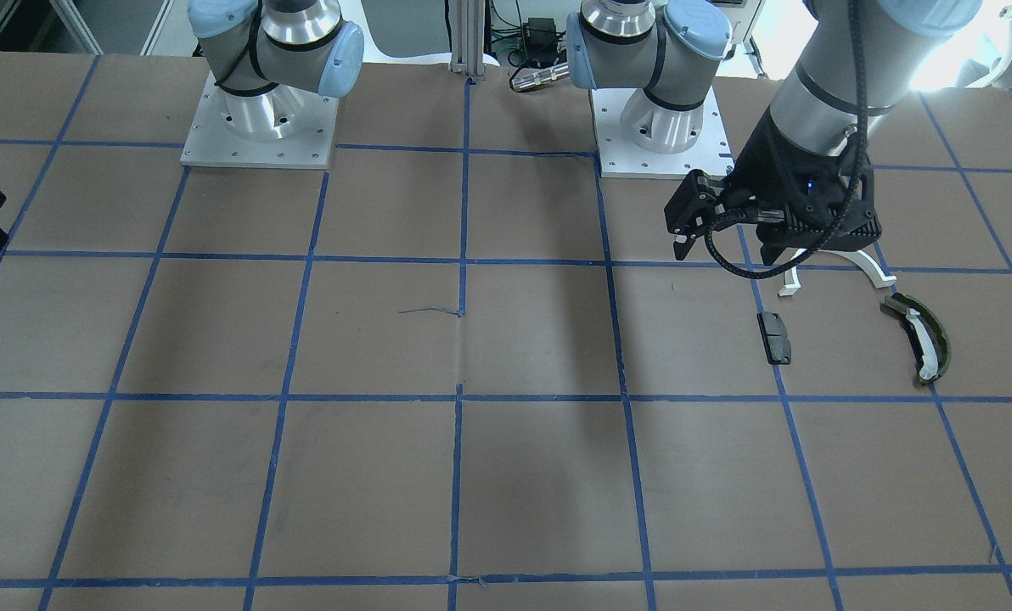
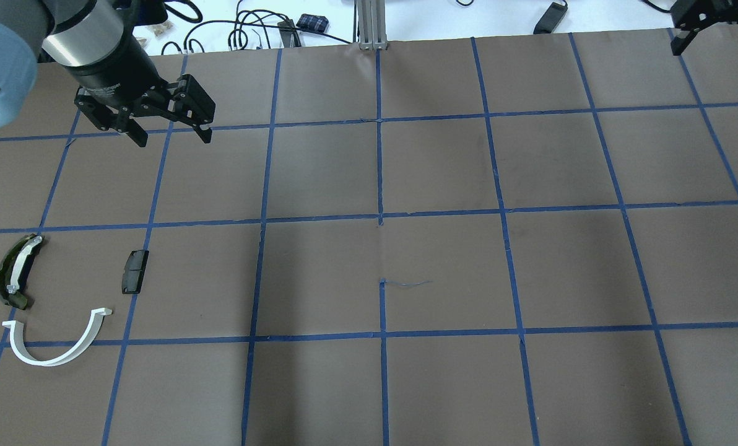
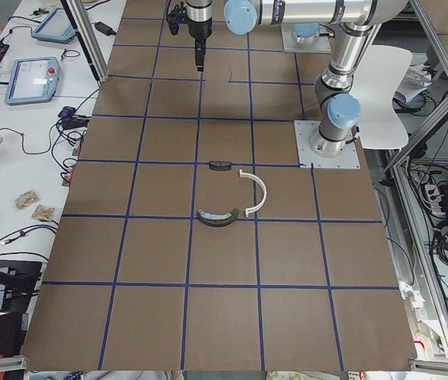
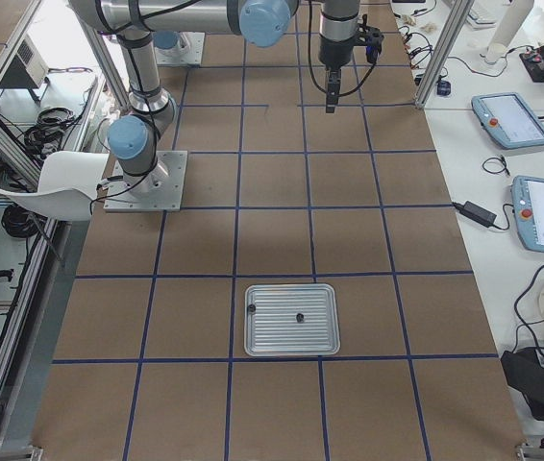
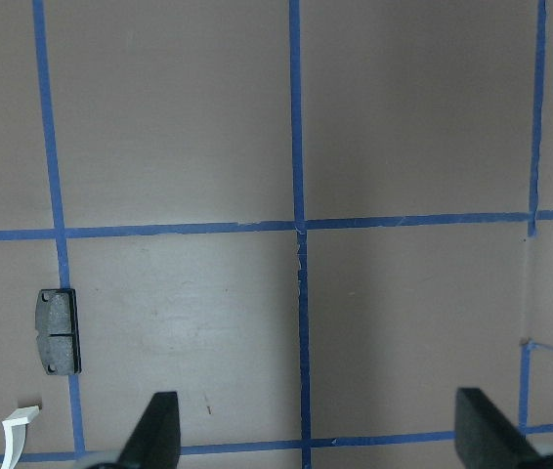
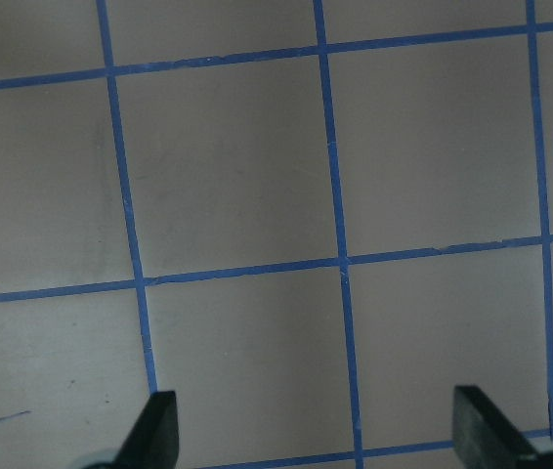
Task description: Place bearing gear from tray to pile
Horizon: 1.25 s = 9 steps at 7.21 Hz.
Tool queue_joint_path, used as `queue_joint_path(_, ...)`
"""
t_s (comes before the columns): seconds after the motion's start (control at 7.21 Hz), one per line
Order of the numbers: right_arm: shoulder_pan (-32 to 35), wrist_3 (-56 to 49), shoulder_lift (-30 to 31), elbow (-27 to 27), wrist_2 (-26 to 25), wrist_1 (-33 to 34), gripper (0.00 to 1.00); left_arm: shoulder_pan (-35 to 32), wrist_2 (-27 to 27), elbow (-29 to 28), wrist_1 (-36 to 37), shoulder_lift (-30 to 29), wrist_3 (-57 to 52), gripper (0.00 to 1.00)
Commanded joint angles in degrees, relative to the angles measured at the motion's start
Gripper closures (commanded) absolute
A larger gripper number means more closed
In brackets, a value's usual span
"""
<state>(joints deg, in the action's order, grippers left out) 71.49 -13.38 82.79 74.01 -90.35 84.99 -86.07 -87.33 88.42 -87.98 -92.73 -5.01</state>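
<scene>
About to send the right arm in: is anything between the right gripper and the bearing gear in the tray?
Nothing visible does. The right gripper hangs open above the taped table, beside the tray. The small dark bearing gear at the tray's middle lies uncovered.

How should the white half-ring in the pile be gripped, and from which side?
Grip the white half-ring at mid-arc, coming straight down from above, one finger inside the curve and one outside. It lies flat, so only its thin band offers opposing faces. Mid-arc is also clear of the olive piece, which lies close to one end.
</scene>
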Motion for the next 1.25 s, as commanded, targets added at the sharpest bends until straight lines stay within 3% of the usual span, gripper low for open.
queue_joint_path(0.0,-9.89,-11.58,-2.26,0.08,-1.41,2.35,0.0,-0.06,0.06,-0.01,0.0,0.0,0.27,0.0)
queue_joint_path(0.42,-24.52,-33.93,-12.44,0.69,-0.88,12.45,0.0,-0.06,0.06,0.08,0.0,0.0,0.18,0.0)
queue_joint_path(0.69,-30.07,-38.99,-17.55,2.62,-0.88,13.36,0.0,-0.15,0.06,0.08,0.0,0.0,0.27,0.0)
queue_joint_path(0.83,-33.49,-41.53,-19.23,6.11,-0.88,15.97,0.0,-0.15,-0.03,0.17,0.0,0.0,0.18,0.0)
queue_joint_path(1.11,-37.2,-44.71,-18.72,19.0,-1.14,32.0,0.0,0.03,-0.12,0.17,0.09,0.0,-0.96,0.0)
